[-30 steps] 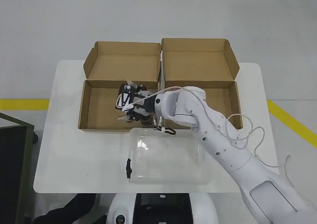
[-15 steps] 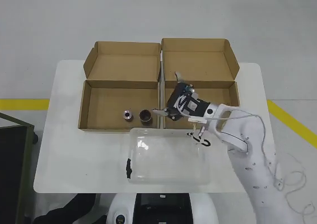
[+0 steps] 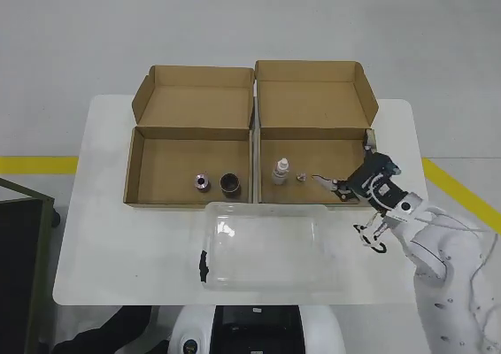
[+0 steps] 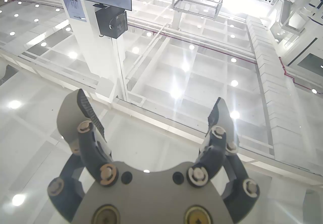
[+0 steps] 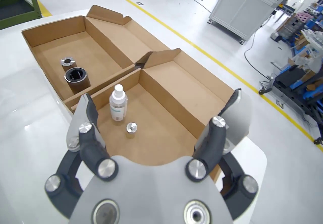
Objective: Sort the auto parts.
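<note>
Withdrawing rightward from the right box, the right end effector (image 5: 161,96) gapes empty at centre-right; two bushings (image 3: 230,183) sit in the left box. Swinging back low could clip the bottle (image 3: 281,168).

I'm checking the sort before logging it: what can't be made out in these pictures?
1. The black item at the clear tray's left edge, top view: too small to identify.
2. Near end of the right box, right wrist view: hidden behind the right gripper.
3. Label on the spray bottle: too small to read.
</note>
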`<state>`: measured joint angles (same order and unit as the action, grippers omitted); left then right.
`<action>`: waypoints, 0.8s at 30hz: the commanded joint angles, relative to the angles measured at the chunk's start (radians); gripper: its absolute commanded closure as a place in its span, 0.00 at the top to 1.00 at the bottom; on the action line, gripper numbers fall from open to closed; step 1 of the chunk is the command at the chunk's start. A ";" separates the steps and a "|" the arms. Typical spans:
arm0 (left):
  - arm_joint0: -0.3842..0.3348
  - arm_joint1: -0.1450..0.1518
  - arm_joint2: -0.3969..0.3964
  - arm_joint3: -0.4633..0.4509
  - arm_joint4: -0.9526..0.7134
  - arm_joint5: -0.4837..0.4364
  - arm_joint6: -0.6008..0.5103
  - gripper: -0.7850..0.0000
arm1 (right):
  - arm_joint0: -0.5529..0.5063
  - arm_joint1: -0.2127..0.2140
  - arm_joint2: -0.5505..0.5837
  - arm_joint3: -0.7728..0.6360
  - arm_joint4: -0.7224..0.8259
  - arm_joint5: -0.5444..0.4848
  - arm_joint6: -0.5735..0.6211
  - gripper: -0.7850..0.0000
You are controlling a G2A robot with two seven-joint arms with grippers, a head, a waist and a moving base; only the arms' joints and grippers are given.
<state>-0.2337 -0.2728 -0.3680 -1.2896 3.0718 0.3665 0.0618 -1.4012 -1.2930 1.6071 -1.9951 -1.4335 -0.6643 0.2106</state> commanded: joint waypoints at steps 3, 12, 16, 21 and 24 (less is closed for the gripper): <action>0.000 0.000 0.000 0.000 0.000 0.000 0.000 1.00 | -0.084 0.005 0.058 0.006 0.019 0.024 -0.080 1.00; 0.000 0.000 0.000 0.000 0.000 0.000 0.000 1.00 | -0.225 0.013 0.125 0.005 0.057 0.057 -0.226 1.00; 0.000 0.000 0.000 0.000 0.000 0.000 0.000 1.00 | -0.268 0.016 0.138 0.001 0.061 0.064 -0.259 1.00; 0.000 0.000 0.000 0.000 0.000 0.000 0.000 1.00 | -0.303 0.019 0.153 0.002 0.067 0.079 -0.279 1.00; 0.000 0.000 0.000 0.000 0.000 0.000 0.000 1.00 | -0.309 0.021 0.161 0.007 0.078 0.080 -0.289 1.00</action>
<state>-0.2337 -0.2728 -0.3680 -1.2896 3.0718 0.3665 0.0618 -1.7103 -1.2723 1.7662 -1.9893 -1.3584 -0.5837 -0.0768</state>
